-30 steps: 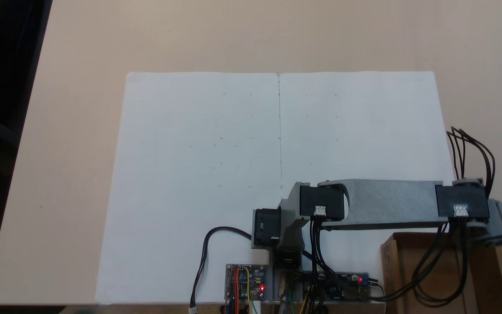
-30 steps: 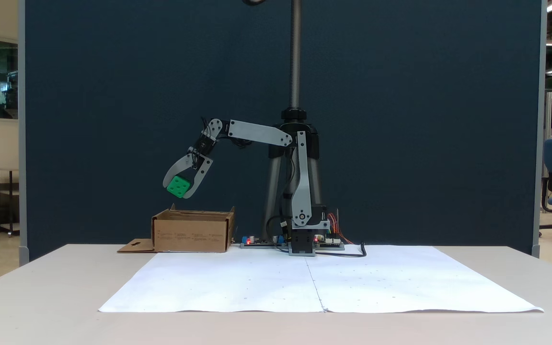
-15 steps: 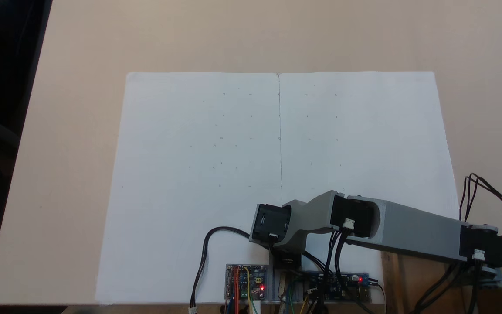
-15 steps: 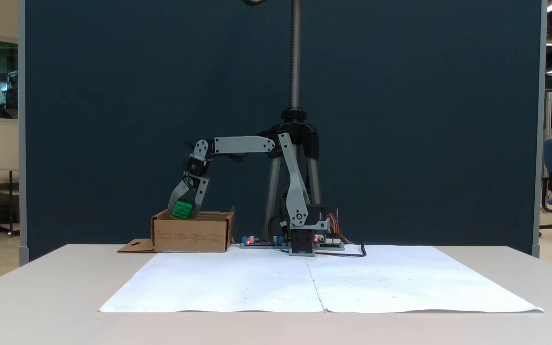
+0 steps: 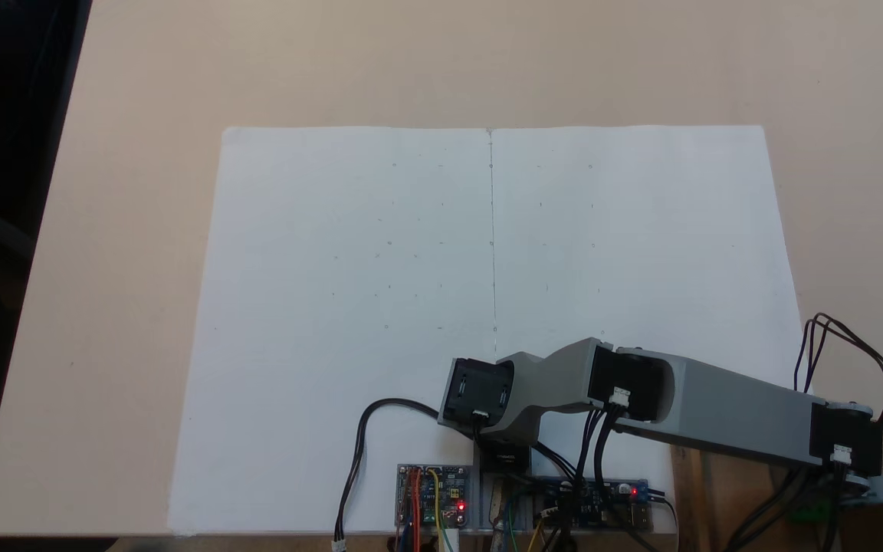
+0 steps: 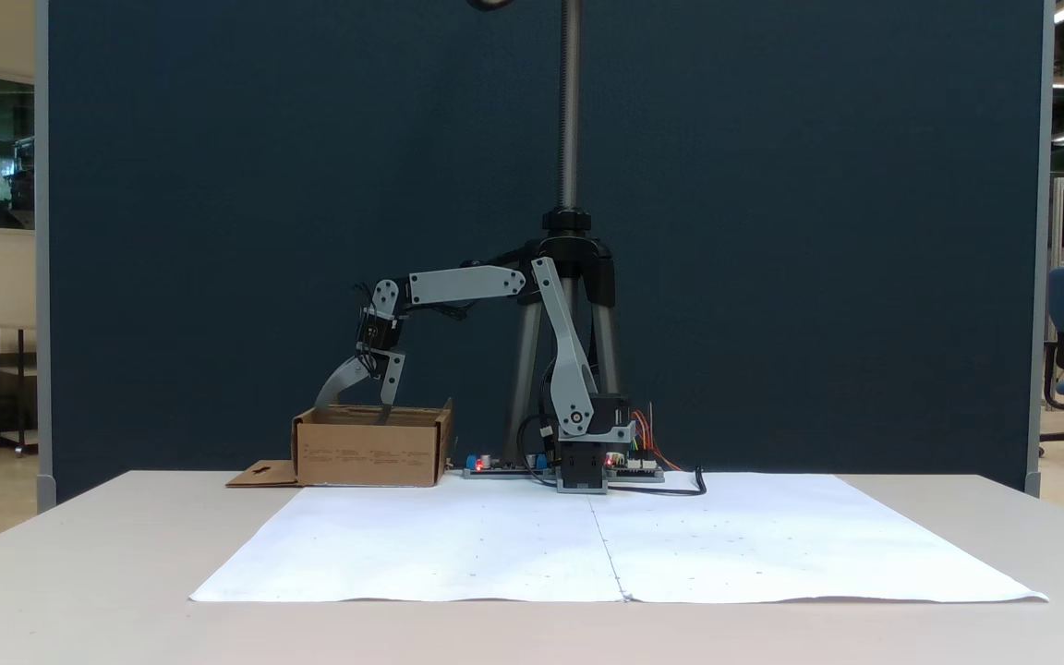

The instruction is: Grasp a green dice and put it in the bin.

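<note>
green dice (image 5: 808, 512), small bright cube, lies inside shallow brown cardboard bin (image 6: 368, 453) w/ low walls. gripper (image 6: 350, 415) hangs just over the bin, jaws spread apart, holding nothing. next: lift straight up, w/o touching the walls.

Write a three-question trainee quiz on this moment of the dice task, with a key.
1. True or false: the gripper has its jaws spread above the cardboard bin.
2. Where does the green dice lie? A) on the white paper B) inside the bin C) between the jaws
3. Fill in: the arm's base stands beside the ___ boards.

Key: 1 true; 2 B; 3 circuit.
</note>
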Robot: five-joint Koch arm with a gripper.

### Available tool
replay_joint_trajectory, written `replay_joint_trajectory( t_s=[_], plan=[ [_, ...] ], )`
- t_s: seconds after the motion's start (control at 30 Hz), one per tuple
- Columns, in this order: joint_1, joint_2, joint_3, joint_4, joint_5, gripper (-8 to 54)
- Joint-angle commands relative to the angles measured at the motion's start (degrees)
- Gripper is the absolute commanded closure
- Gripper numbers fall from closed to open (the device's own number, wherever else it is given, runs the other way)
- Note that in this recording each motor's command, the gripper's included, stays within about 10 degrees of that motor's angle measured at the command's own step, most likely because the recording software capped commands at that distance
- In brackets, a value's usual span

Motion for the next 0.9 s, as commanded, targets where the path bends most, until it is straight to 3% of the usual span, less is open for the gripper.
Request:
replay_joint_trajectory(
  t_s=[0.0,0.17,0.37,0.67,0.87],
  plan=[
    [-0.26,3.87,-0.44,0.18,-3.52,2.2],
    [-2.55,7.73,-0.44,0.18,-2.9,2.2],
    [-9.67,15.29,-0.53,-1.05,6.5,2.4],
    [-29.44,28.12,-0.62,-8.53,23.91,2.3],
    [-47.2,30.59,-0.62,-13.54,24.87,2.0]
  ],
)
